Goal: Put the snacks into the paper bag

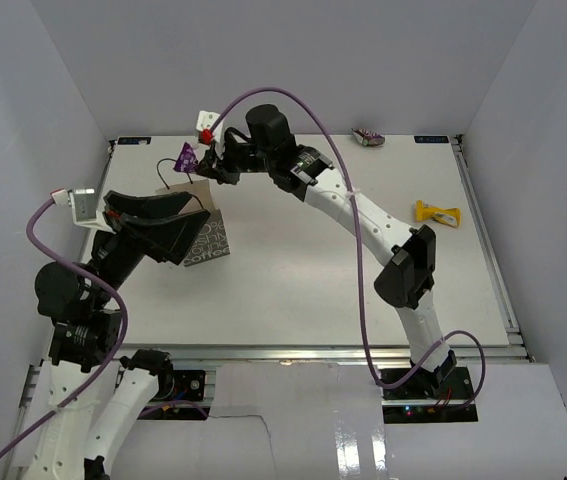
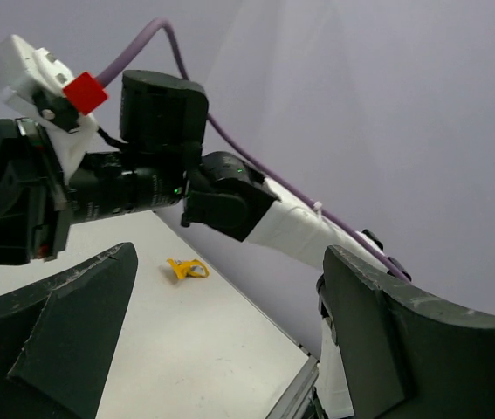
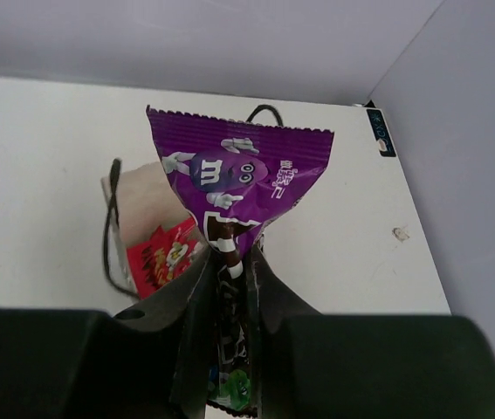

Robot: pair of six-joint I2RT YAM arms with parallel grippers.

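Top view: right gripper (image 1: pixel 203 160) carries a purple packet (image 1: pixel 188 157) just past the tan edge of the paper bag (image 1: pixel 213 240), left gripper (image 1: pixel 185 228) high over it; a yellow packet (image 1: pixel 435 212) lies well apart on the table (image 1: pixel 313 280). Left wrist: fingers (image 2: pixel 64 340) spread wide, nothing between. Right wrist: jaws pinched tight on the purple packet's lower half, red packet (image 3: pixel 164 257) inside the bag's mouth.

The white-and-black right arm (image 1: pixel 363 215) is stretching from its near-right base toward the far left, its black two-finger gripper (image 3: pixel 231 260) pinching the lower half of a purple crinkly foil packet (image 3: pixel 238 166). The matching left arm (image 1: pixel 83 310) is sitting folded at the near left, its black gripper (image 2: pixel 230 262) holding its fingers (image 2: pixel 55 340) spread wide.
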